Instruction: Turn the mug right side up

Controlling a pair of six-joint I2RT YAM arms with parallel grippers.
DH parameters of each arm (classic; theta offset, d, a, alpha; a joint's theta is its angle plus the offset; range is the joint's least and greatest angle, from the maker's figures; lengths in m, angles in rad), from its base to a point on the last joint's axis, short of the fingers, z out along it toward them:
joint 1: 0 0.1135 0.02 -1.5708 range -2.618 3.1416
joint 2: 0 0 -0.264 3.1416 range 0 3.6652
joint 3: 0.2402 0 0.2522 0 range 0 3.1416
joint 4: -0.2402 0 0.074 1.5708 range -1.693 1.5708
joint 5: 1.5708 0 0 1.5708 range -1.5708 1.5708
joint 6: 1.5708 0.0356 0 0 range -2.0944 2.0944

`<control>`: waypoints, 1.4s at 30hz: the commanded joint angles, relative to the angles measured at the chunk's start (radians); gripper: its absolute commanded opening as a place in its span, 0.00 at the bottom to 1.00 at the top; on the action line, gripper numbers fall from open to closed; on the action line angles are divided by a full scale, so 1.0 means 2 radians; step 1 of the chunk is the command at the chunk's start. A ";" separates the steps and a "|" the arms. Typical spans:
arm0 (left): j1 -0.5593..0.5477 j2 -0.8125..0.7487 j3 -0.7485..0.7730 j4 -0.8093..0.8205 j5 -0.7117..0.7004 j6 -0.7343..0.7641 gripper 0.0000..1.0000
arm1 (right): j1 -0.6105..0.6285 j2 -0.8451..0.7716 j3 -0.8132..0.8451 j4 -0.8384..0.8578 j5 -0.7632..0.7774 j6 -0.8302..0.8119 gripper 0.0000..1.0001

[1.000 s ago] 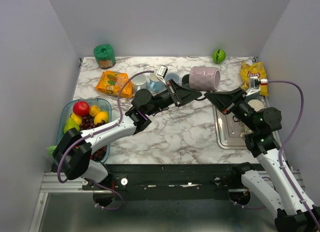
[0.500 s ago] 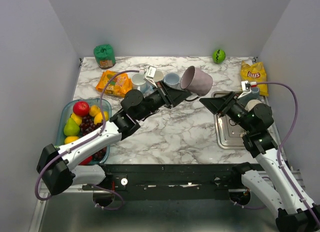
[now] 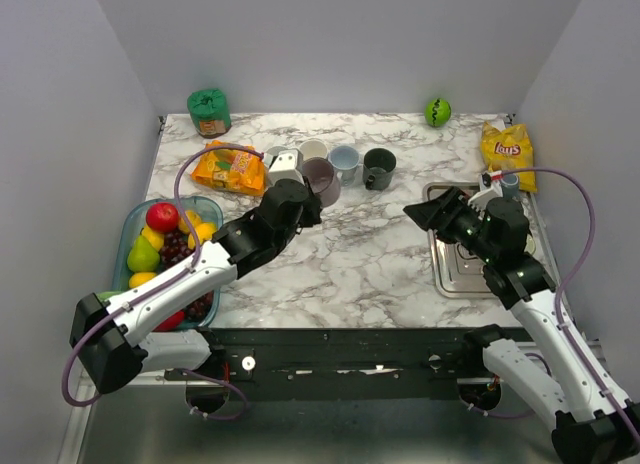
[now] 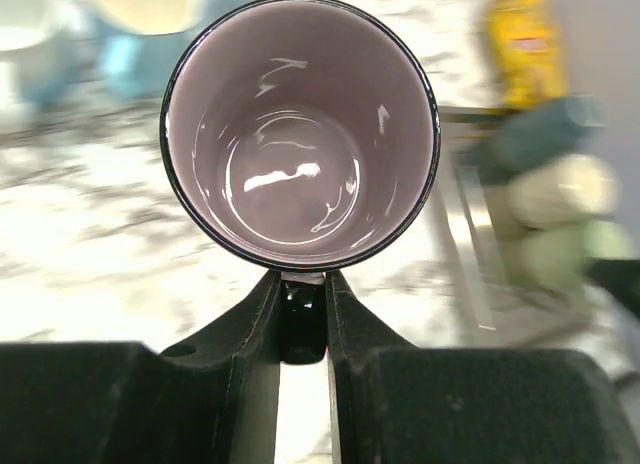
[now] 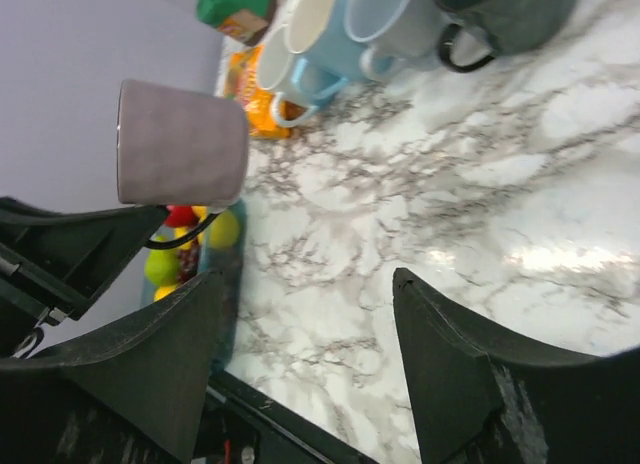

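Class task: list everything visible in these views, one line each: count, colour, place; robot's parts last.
mauve mug: one, mauve, in the left gripper
other mugs: four, white, cream, light blue, dark grey, row at the table's back
snack packet: one, orange, left of the mugs
pouch: one, green, back left corner
ball: one, green, back right
crisp bag: one, yellow, right edge
tray: one, silver, right side
fruit tub: one, clear bluish, left edge
table: one, white-grey marble, centre
left gripper: one, black, shut on mug handle
right gripper: one, black, open, near the tray
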 commanded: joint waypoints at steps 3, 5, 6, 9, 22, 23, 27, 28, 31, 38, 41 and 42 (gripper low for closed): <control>0.023 0.007 -0.015 -0.062 -0.183 0.038 0.00 | 0.001 0.020 0.016 -0.107 0.098 -0.040 0.87; 0.041 0.015 -0.027 -0.056 -0.174 0.037 0.00 | 0.000 0.027 0.019 -0.125 0.140 -0.038 1.00; 0.047 0.019 -0.029 -0.051 -0.171 0.036 0.00 | 0.001 0.029 0.020 -0.134 0.150 -0.043 1.00; 0.066 0.045 -0.035 -0.057 -0.162 0.029 0.00 | 0.001 0.038 0.026 -0.146 0.172 -0.057 1.00; 0.145 0.104 -0.093 -0.010 -0.118 0.023 0.00 | 0.000 0.066 0.082 -0.193 0.261 -0.117 1.00; 0.148 0.105 -0.101 -0.005 -0.118 0.029 0.00 | 0.000 0.068 0.086 -0.197 0.279 -0.123 1.00; 0.159 0.108 -0.116 0.011 -0.108 0.035 0.00 | -0.001 0.080 0.098 -0.223 0.343 -0.153 1.00; 0.159 0.107 -0.119 0.016 -0.105 0.035 0.00 | -0.003 0.081 0.099 -0.227 0.355 -0.157 1.00; 0.161 0.106 -0.130 0.027 -0.095 0.035 0.17 | -0.009 0.077 0.099 -0.232 0.385 -0.168 1.00; 0.162 0.092 -0.133 0.012 -0.103 0.015 0.73 | -0.036 0.091 0.105 -0.245 0.401 -0.187 1.00; 0.162 0.070 -0.128 0.000 -0.107 0.006 0.86 | -0.044 0.100 0.107 -0.261 0.417 -0.192 1.00; 0.162 0.064 -0.127 -0.006 -0.102 0.004 0.89 | -0.044 0.100 0.107 -0.267 0.427 -0.192 1.00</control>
